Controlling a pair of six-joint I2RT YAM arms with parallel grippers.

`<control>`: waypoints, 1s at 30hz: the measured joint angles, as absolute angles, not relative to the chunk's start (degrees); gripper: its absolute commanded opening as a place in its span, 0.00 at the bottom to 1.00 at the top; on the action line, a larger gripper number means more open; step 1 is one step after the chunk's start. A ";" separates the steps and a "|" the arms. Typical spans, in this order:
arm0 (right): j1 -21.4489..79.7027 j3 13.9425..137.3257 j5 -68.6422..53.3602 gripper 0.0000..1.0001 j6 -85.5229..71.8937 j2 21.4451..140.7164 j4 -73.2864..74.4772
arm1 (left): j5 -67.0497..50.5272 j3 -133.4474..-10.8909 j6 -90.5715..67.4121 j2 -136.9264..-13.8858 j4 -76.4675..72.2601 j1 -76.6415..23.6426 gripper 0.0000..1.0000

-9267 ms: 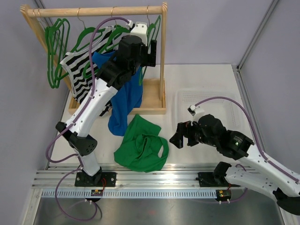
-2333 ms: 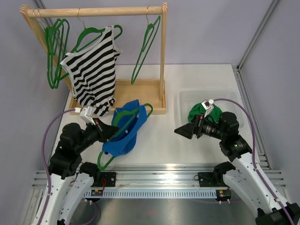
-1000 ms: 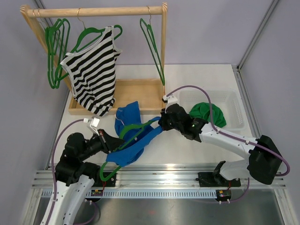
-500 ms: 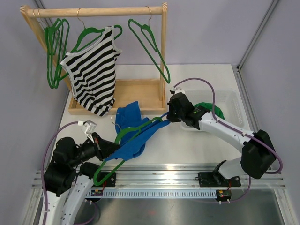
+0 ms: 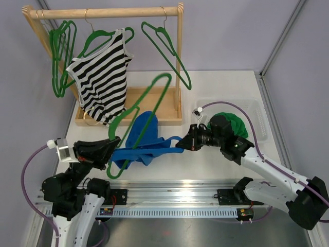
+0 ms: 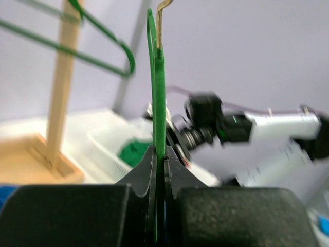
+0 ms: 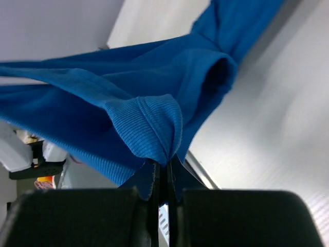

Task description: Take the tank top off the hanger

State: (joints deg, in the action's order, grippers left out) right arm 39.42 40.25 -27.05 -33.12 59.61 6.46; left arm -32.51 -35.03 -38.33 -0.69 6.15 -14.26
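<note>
The blue tank top (image 5: 142,135) hangs stretched between both grippers above the table. My left gripper (image 5: 111,147) is shut on the lower part of the green hanger (image 5: 165,76), which tilts up toward the rack. In the left wrist view the hanger (image 6: 157,98) rises straight out of the shut left gripper (image 6: 160,157). My right gripper (image 5: 181,143) is shut on a bunched edge of the tank top (image 7: 146,118), pinched at the right gripper (image 7: 163,165). The cloth's left end still drapes round the hanger's lower part near my left gripper.
A wooden rack (image 5: 179,62) stands at the back with a striped top (image 5: 103,77) on a hanger and several empty green hangers (image 5: 165,46). A clear bin (image 5: 257,121) at the right holds a green garment (image 5: 231,123).
My left arm has swung the hanger from lying low over the table up to a steep tilt. The right gripper has shifted slightly toward the left one with the blue cloth.
</note>
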 measured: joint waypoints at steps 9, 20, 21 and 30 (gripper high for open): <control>46.81 38.11 -20.88 0.00 -32.62 53.23 12.84 | -19.59 -43.59 -36.64 -22.57 -24.34 -12.01 0.04; 46.83 31.64 -6.15 0.00 -34.15 45.52 25.50 | -9.54 -50.76 -34.57 -32.99 -41.52 -11.88 0.00; 46.83 31.94 -4.49 0.00 -34.20 43.86 27.33 | -9.34 -50.94 -34.37 -32.25 -40.60 -11.88 0.00; 46.81 37.98 -4.27 0.90 -33.67 37.06 31.92 | -8.19 -57.87 -29.80 -26.02 -10.48 -11.88 0.00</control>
